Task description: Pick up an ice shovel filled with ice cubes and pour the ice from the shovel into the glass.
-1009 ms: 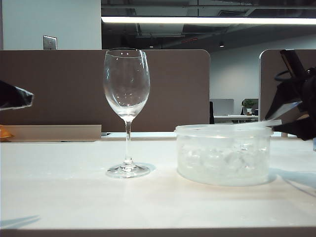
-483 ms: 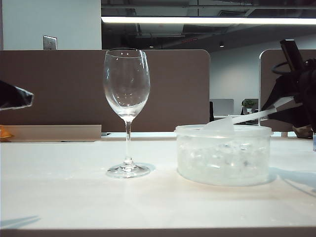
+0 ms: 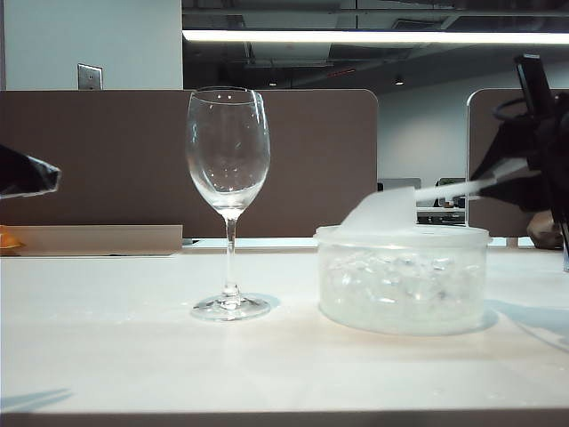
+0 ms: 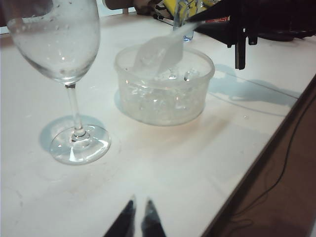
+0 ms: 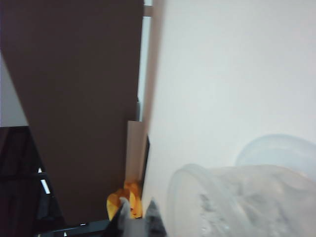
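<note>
My right gripper clamps the ice shovel over the tub of ice cubes, beside the empty glass; my left gripper, nearly shut, shows at the left edge of the exterior view.

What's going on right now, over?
Right gripper jaws shut on ice shovel handle, trough above tub. Left gripper jaws shut, idle, off to the side. Glass empty, upright. Path to glass looks open.

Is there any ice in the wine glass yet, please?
No, in the exterior view the glass stands empty left of the tub, while the right gripper holds the ice shovel over the tub.
</note>
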Controlling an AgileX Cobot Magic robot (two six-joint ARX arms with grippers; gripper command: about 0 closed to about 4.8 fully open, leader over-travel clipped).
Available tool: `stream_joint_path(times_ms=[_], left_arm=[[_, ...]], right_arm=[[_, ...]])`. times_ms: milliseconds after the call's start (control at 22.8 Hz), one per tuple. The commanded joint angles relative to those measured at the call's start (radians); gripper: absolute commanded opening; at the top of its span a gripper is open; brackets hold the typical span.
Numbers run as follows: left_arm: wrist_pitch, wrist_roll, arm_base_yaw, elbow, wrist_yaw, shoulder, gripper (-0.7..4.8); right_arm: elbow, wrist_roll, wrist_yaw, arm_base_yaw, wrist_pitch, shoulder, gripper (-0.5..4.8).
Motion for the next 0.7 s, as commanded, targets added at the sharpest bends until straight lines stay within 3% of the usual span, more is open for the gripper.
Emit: stream_joint_path(times_ms=[44, 702], left_arm=[[0.008, -0.003, 0.0, 0.001, 0.0, 0.001, 0.29], [0.008, -0.003, -0.001, 0.001, 0.0, 0.001, 0.29]], right_arm=[[0.002, 0.003, 0.005, 0.0, 0.083, -0.002, -0.06], [0.037, 0.059, 0.032, 0.0, 0.17, -0.003, -0.06]])
